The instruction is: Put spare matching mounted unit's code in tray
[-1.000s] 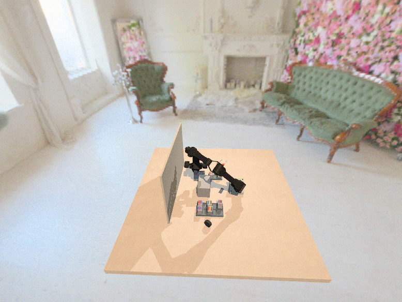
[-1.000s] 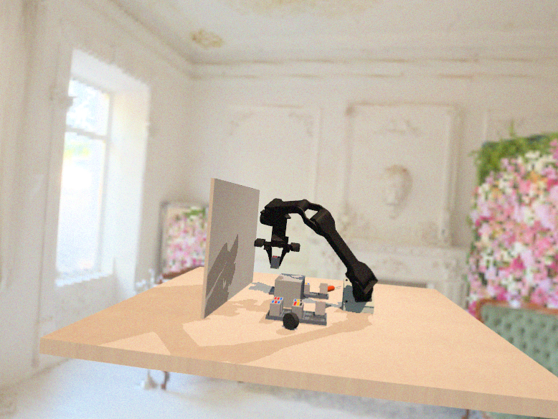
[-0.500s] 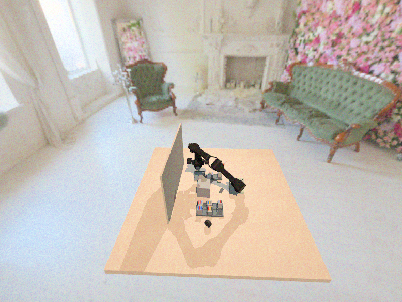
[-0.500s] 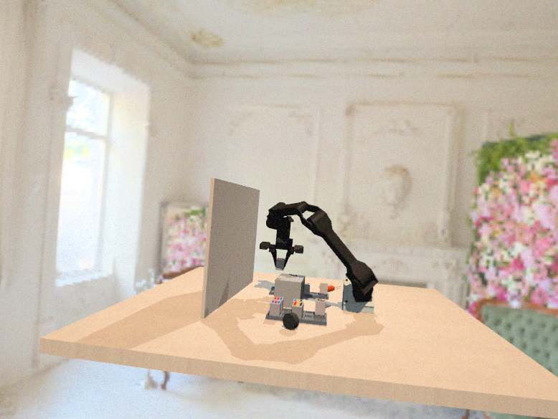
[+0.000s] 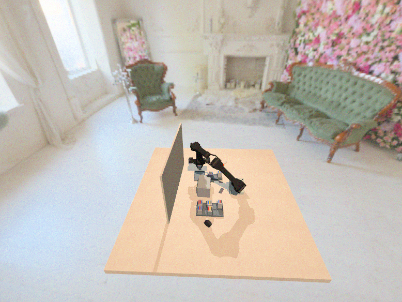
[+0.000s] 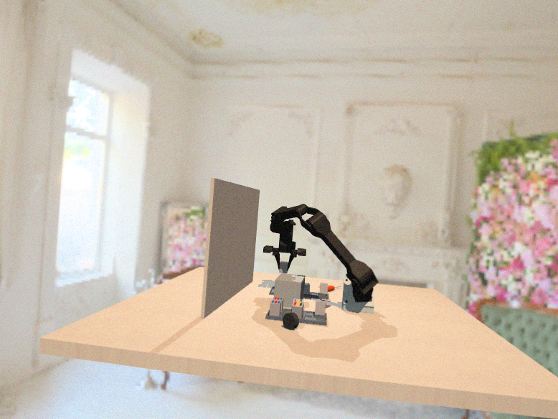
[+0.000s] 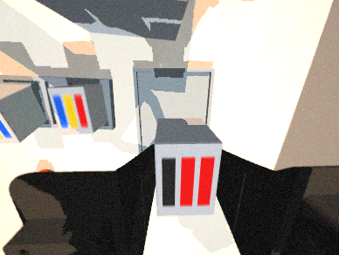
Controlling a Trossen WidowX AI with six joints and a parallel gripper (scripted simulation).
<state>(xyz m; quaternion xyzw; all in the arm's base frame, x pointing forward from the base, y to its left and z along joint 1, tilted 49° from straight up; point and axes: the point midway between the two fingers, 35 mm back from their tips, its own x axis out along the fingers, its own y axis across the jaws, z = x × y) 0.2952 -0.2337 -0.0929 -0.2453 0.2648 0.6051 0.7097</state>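
My gripper (image 5: 199,167) (image 6: 283,268) (image 7: 180,149) is shut on a grey spare (image 7: 188,133) whose face shows one black and two red stripes. It holds the spare in the air beyond the grey box. The shallow grey tray (image 5: 196,177) (image 7: 211,96) lies below, just ahead of the held spare in the wrist view; no block shows in its visible part. The grey box (image 5: 203,191) (image 6: 288,288), apparently the mounted unit, stands in front of the tray; its printed back is hidden. Several striped spares stand in the front rack (image 5: 222,213) (image 6: 315,321).
A back rack (image 5: 214,179) beside the tray holds blocks, one with blue, yellow and red stripes (image 7: 73,109). A tall grey panel (image 5: 173,175) (image 6: 232,243) stands at the left. A black round object (image 5: 207,223) (image 6: 290,320) lies before the front rack. An orange object (image 6: 330,288) lies behind.
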